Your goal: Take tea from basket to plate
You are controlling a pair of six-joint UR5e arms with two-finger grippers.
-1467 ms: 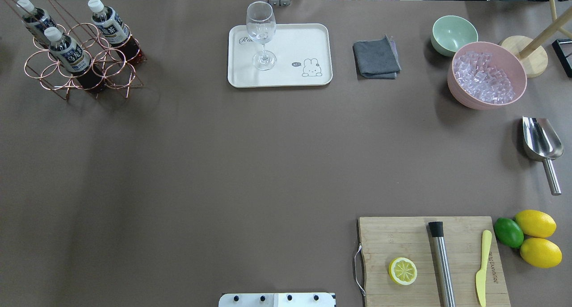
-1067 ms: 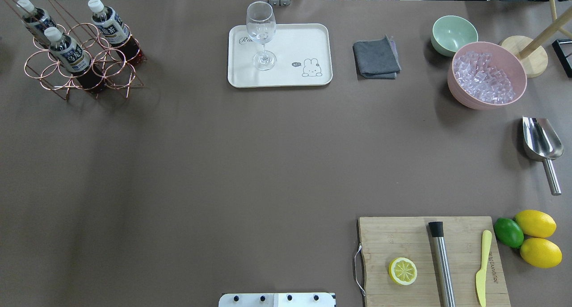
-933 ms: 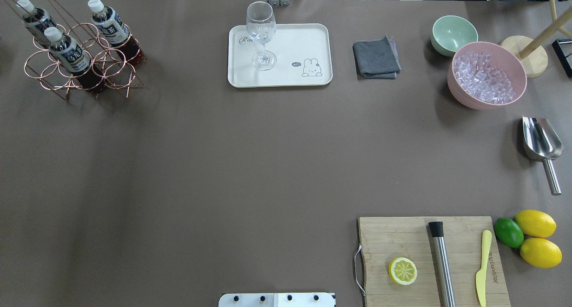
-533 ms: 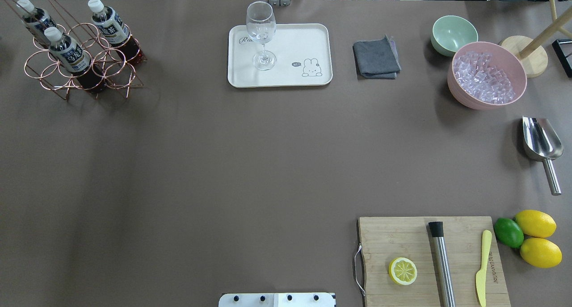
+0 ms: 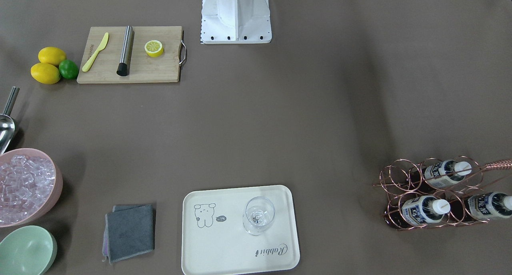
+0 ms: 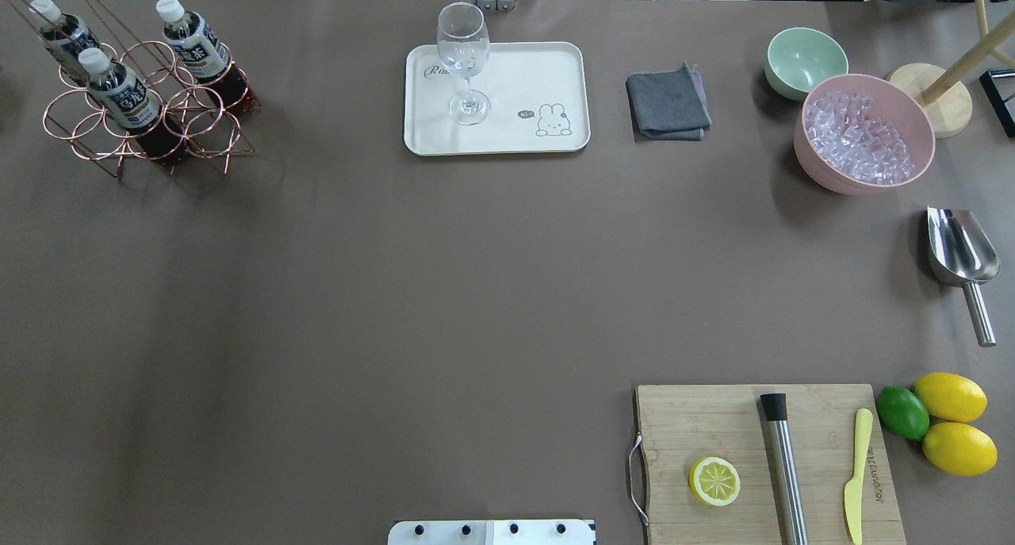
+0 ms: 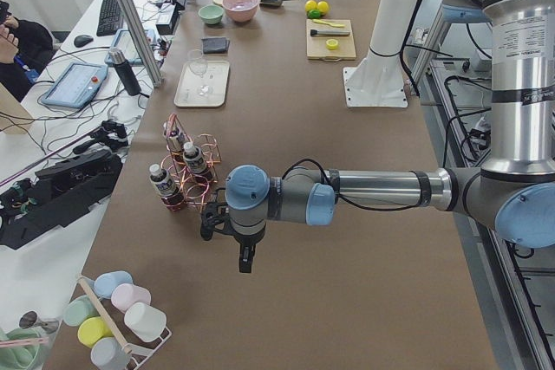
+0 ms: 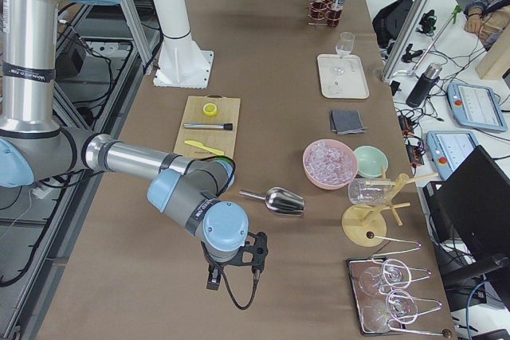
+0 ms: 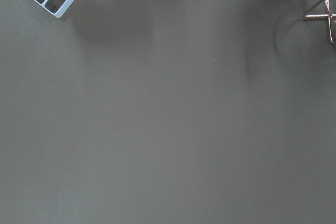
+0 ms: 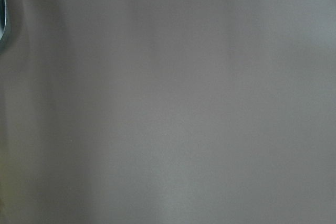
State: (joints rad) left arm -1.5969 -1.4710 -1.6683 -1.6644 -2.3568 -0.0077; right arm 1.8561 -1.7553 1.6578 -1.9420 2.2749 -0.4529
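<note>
Three tea bottles stand upright in the copper wire basket at the table's far left corner; they also show in the front view. The cream plate lies at the far middle with a wine glass on its left half. Neither gripper shows in the overhead or front view. In the left side view my left gripper hangs over bare table beside the basket. In the right side view my right gripper hangs nearer the camera than the scoop. I cannot tell whether either is open or shut.
A grey cloth, a pale green bowl and a pink bowl of ice stand right of the plate. A steel scoop, a cutting board and citrus fruit lie on the right.
</note>
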